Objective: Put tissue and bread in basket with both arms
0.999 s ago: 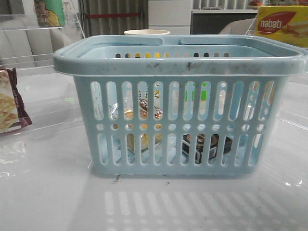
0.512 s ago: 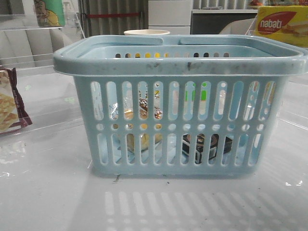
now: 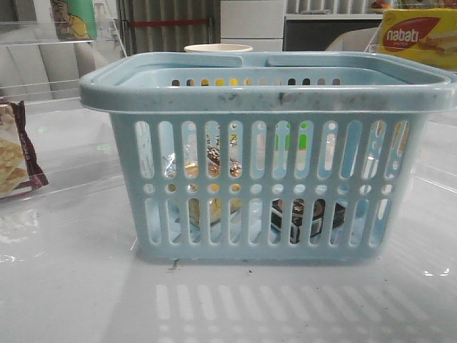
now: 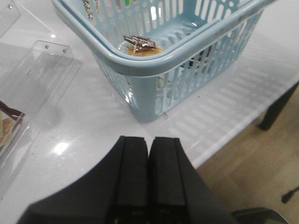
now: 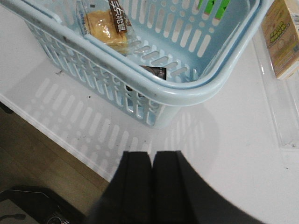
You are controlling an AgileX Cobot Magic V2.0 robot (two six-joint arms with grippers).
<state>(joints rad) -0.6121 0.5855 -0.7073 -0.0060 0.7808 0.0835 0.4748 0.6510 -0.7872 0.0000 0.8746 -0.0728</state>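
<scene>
The light blue basket [image 3: 264, 93] stands on the white table in the middle of the front view. The bread [image 5: 105, 23], golden-brown in a clear bag with a dark label, lies inside it at the left; it also shows through the slots [image 3: 213, 166] and in the left wrist view [image 4: 140, 44]. The black tissue pack [image 3: 305, 214] lies on the basket floor at the right, and its corner shows in the right wrist view [image 5: 154, 72]. My left gripper [image 4: 149, 140] is shut and empty, back from the basket [image 4: 154, 70] near the table's front edge. My right gripper [image 5: 152, 154] is shut and empty, back from the basket [image 5: 187, 88].
A maroon-edged bag of pale crackers [image 3: 16, 153] lies at the left in a clear tray [image 4: 42, 74]. A yellow nabati box [image 3: 418, 36] stands at the back right. A yellow carton [image 5: 280, 37] lies right of the basket. A cup rim [image 3: 218, 48] shows behind the basket.
</scene>
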